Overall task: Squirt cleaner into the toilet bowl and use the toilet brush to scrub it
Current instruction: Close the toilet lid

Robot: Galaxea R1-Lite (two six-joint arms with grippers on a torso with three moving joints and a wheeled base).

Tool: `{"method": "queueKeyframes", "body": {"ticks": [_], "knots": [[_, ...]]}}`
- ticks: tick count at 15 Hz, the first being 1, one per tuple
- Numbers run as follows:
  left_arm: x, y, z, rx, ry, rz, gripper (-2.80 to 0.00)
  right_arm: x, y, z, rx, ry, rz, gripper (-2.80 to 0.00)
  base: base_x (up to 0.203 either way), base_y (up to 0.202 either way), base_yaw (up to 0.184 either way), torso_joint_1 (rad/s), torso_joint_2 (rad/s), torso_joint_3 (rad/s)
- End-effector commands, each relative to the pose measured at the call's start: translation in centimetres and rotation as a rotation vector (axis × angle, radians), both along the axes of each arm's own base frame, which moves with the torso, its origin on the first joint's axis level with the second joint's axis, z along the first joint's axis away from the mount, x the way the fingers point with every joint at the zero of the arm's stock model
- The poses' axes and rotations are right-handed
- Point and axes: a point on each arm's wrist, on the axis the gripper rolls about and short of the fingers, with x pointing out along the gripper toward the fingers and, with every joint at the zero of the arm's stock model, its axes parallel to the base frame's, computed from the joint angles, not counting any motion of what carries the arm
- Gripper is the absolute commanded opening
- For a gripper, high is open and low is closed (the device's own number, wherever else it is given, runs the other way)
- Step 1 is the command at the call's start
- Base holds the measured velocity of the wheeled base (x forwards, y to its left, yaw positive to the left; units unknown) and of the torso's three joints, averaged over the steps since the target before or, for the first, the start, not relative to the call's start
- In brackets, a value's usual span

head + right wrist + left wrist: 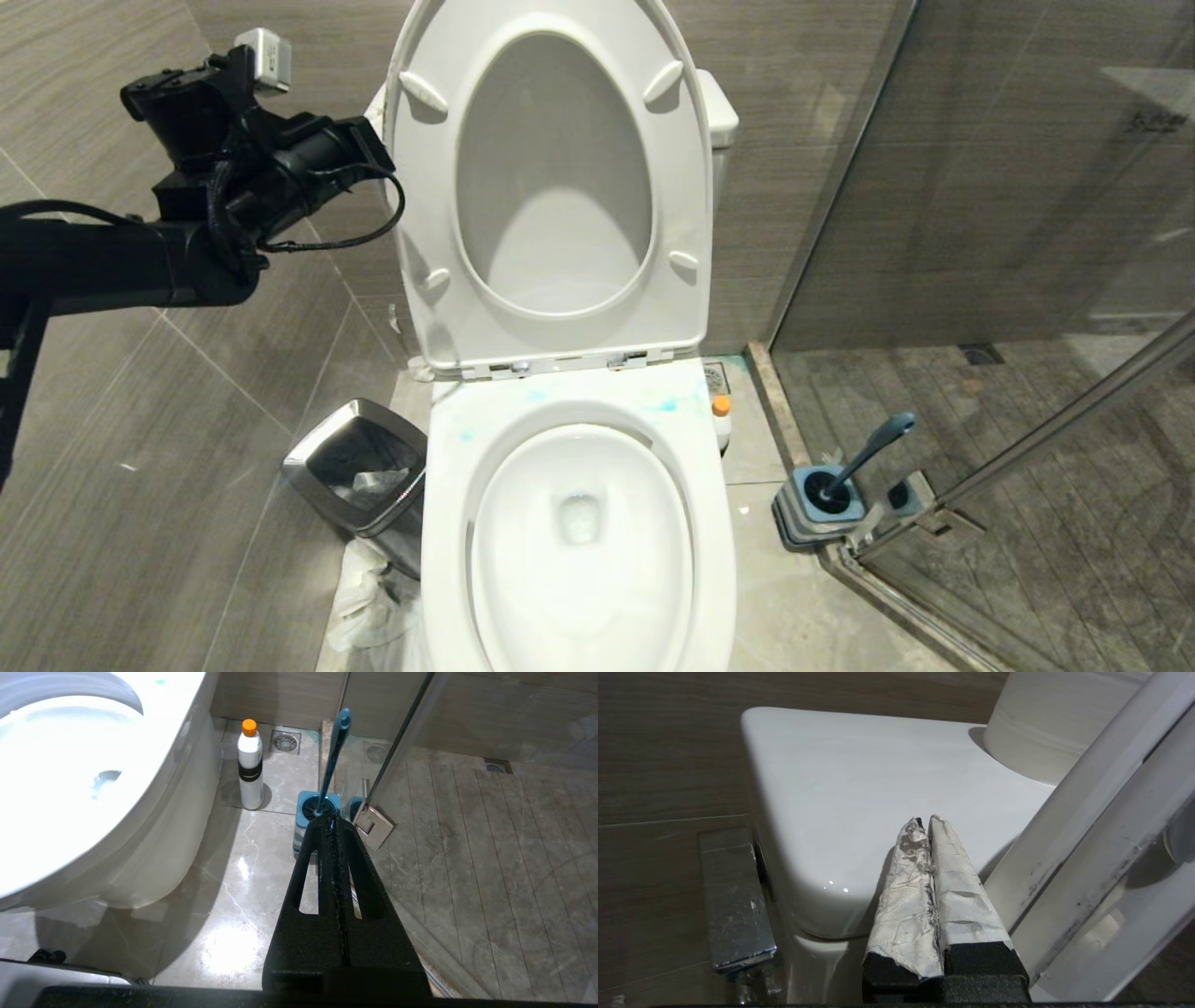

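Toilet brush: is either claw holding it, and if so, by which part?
Neither. The toilet brush stands in its holder; left claw and right claw are shut, empty.

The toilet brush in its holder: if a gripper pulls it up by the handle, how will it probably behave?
The toilet brush looks stiff: its slim handle stays straight though it leans. It probably weighs little. The smooth rounded handle may slip between shut fingers. The squat holder might lift or tip if the head catches.

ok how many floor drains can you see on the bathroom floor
2: one floor drain behind the orange-capped bottle beside the toilet bowl, one in the shower. Others may be hidden.
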Motion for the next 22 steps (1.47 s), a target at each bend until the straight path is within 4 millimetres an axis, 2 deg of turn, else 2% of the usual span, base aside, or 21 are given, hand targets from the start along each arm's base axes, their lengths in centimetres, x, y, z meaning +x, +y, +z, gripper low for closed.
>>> {"method": "queueKeyframes", "body": {"ticks": [1, 6, 10, 14, 18, 22], "knots": [[-0.7, 0.0, 0.4, -0.001, 0.006, -0.03, -2.8, 0.0, 0.0, 0.0, -0.001, 0.002, 0.001, -2.8, 0.0, 0.0, 0.0, 0.0, 0.0, 0.0], [-1.8, -0.1, 0.8, -0.028, 0.041, -0.117, -2.8, 0.0, 0.0, 0.0, -0.001, 0.002, 0.001, -2.8, 0.0, 0.0, 0.0, 0.0, 0.0, 0.0], [-3.8, -0.5, -0.4, -0.03, 0.139, -0.182, -2.8, 0.0, 0.0, 0.0, -0.001, 0.002, 0.001, -2.8, 0.0, 0.0, 0.0, 0.0, 0.0, 0.0], [-7.6, -0.8, -2.4, -0.027, 0.308, -0.214, -2.8, 0.0, 0.0, 0.0, -0.001, 0.002, 0.001, -2.8, 0.0, 0.0, 0.0, 0.0, 0.0, 0.0], [-11.4, -1.3, -6.2, -0.017, 0.483, -0.232, -2.8, 0.0, 0.0, 0.0, -0.001, 0.002, 0.001, -2.8, 0.0, 0.0, 0.0, 0.0, 0.0, 0.0], [-16.4, -0.8, -8.4, -0.016, 0.581, -0.232, -2.8, 0.0, 0.0, 0.0, -0.001, 0.002, 0.001, -2.8, 0.0, 0.0, 0.0, 0.0, 0.0, 0.0]]}}
